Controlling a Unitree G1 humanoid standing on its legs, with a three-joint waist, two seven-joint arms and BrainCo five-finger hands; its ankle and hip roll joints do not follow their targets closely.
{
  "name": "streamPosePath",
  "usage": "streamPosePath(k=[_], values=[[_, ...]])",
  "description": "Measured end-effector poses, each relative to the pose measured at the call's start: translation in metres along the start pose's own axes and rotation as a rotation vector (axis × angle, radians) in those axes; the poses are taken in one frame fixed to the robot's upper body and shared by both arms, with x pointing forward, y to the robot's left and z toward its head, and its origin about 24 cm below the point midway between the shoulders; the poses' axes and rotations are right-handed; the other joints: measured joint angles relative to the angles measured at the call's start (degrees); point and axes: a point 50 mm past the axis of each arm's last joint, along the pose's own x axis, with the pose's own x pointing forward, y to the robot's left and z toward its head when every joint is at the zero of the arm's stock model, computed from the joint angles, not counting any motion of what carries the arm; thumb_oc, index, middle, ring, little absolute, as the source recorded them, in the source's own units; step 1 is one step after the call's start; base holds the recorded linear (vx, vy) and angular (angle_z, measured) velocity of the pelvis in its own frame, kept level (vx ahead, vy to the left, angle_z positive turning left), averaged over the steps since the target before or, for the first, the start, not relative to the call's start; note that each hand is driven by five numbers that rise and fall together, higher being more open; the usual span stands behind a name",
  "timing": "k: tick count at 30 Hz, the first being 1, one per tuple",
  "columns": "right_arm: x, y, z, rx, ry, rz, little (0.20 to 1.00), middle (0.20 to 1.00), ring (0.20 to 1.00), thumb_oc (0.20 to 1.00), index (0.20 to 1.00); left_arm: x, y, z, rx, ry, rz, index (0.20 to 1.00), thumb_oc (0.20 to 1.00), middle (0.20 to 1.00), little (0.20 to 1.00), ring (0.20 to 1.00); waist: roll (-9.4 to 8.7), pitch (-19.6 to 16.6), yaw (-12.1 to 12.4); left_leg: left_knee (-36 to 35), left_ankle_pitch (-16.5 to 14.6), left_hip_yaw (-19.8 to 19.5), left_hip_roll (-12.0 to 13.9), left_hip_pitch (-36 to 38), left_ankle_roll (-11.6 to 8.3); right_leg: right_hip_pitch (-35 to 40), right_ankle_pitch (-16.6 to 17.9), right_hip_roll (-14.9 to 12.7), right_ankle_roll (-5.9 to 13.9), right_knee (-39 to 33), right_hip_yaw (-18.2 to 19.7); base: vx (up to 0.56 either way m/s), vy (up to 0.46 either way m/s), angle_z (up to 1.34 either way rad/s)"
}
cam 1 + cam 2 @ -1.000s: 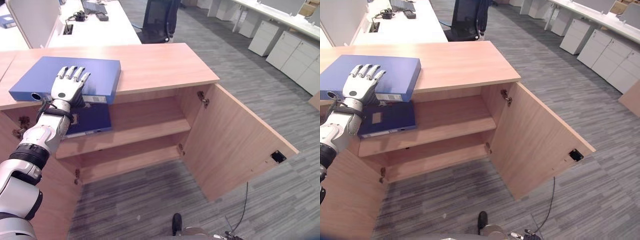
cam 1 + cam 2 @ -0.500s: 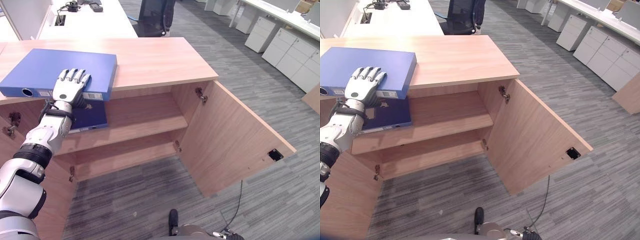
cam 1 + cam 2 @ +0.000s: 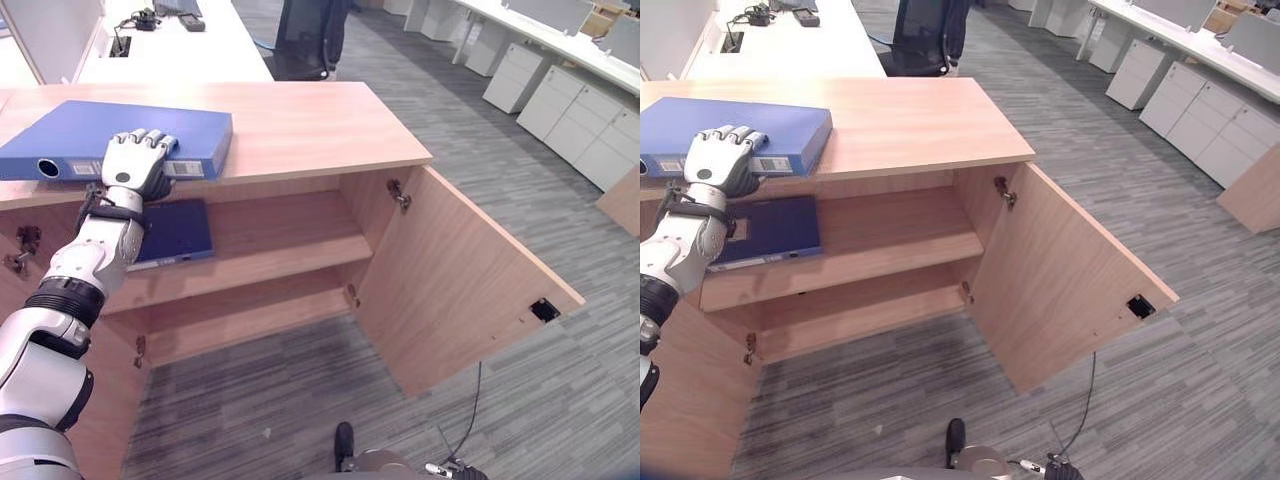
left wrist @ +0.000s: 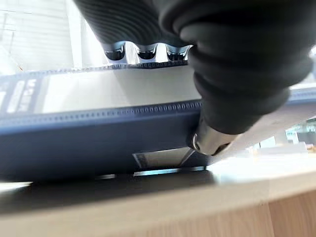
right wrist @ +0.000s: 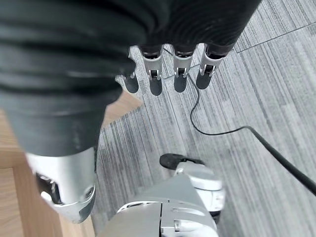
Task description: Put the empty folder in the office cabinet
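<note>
Curling its fingers over the near edge, the left hand (image 3: 135, 165) is now gripping the blue folder (image 3: 120, 135) on the cabinet (image 3: 320, 130) top, ready to lift.

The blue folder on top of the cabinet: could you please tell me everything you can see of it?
The thick blue lever-arch folder lies flat on the wooden cabinet top, near its front edge, its spine facing forward with a round finger hole and a pale label. The left hand grips that spine edge, fingers curled over the cover and thumb under it. A second blue folder lies on the shelf below.
</note>
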Motion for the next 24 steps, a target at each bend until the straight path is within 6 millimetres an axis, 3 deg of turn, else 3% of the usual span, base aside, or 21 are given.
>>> streamPosePath(k=[6, 10, 16, 21, 24], values=[[0.001, 0.005, 0.0, 0.006, -0.002, 0.011, 1.0, 1.0, 1.0, 1.0, 1.0, 0.001, 0.002, 0.003, -0.006, -0.011, 0.004, 0.2, 0.2, 0.2, 0.2, 0.2, 0.3, -0.11, 0.25, 0.06, 0.1, -0.2, -0.11, 0.42, -0.02, 0.29, 0.06, -0.01, -0.01, 0.28, -0.1, 0.0, 0.0, 0.0], [0.003, 0.014, 0.004, 0.03, -0.016, 0.032, 1.0, 1.0, 1.0, 1.0, 1.0, 0.005, 0.01, 0.016, -0.031, -0.056, 0.029, 0.2, 0.2, 0.2, 0.2, 0.2, 0.93, -0.31, 0.82, 0.08, 0.09, -0.52, -0.08, 0.82, -0.02, 0.89, 0.21, -0.17, -0.22, 0.29, -0.53, -0.02, 0.001, 0.05], [0.005, 0.017, 0.016, 0.043, -0.047, 0.041, 1.0, 1.0, 1.0, 1.0, 1.0, 0.008, 0.02, 0.036, -0.11, -0.121, 0.054, 0.2, 0.2, 0.2, 0.2, 0.2, 3.87, -1.98, 1.7, 0.06, 0.23, -1.43, -0.02, 0.86, 0.15, 1.6, -0.35, -0.46, -0.59, -0.04, -1.03, -0.03, -0.021, 0.09], [0.007, 0.017, 0.03, 0.036, -0.088, 0.047, 1.0, 1.0, 1.0, 1.0, 1.0, 0.014, 0.057, 0.06, -0.272, -0.21, 0.204, 0.2, 0.2, 0.2, 0.2, 0.2, 8.06, -4.47, 2.19, 0.02, 0.33, -3.32, -0.21, -0.19, 0.3, 2.12, -0.74, -1.16, -0.44, -0.07, -3.01, -0.03, -0.046, 0.22], [0.007, 0.022, 0.043, 0.027, -0.14, 0.075, 1.0, 1.0, 1.0, 1.0, 1.0, 0.014, 0.097, 0.077, -0.47, -0.267, 0.375, 0.2, 0.2, 0.2, 0.2, 0.2, 9.42, -5.13, 3.7, -0.43, 0.38, -4.75, -0.22, -1.09, 0.39, 2.11, -0.88, -1.43, -0.46, -0.07, -4.19, -0.02, -0.064, 0.21]])
